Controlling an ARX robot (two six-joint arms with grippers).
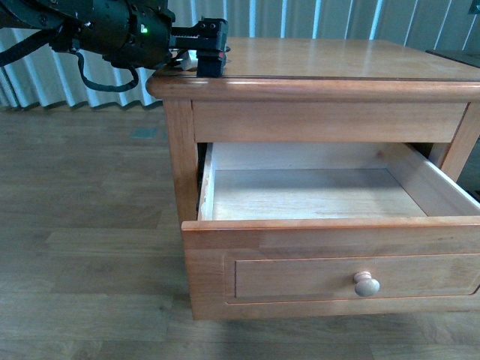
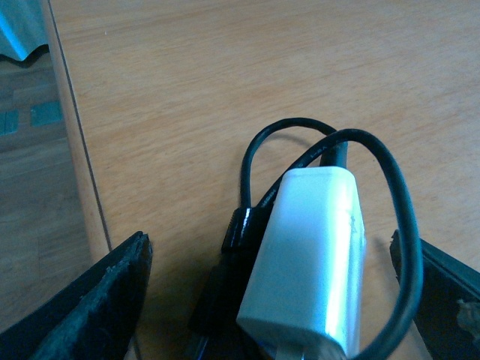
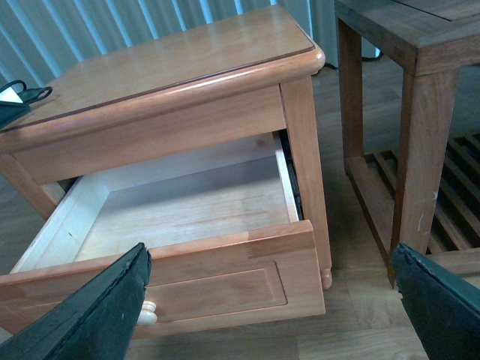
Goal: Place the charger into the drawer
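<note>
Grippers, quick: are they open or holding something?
Left gripper: open, straddling the small white charger block with black looped cable, not gripping it.
Right gripper: open, holding nothing.

Dark side table (image 3: 390, 30) beside nightstand (image 1: 337, 60); plank floor (image 1: 82, 225).

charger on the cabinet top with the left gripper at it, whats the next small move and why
Probably close the left gripper on the charger. Its white block lies on the wooden top between the open fingers, not yet clamped, and the drawer already stands pulled out, so a grasp seems the step before lifting.
</note>
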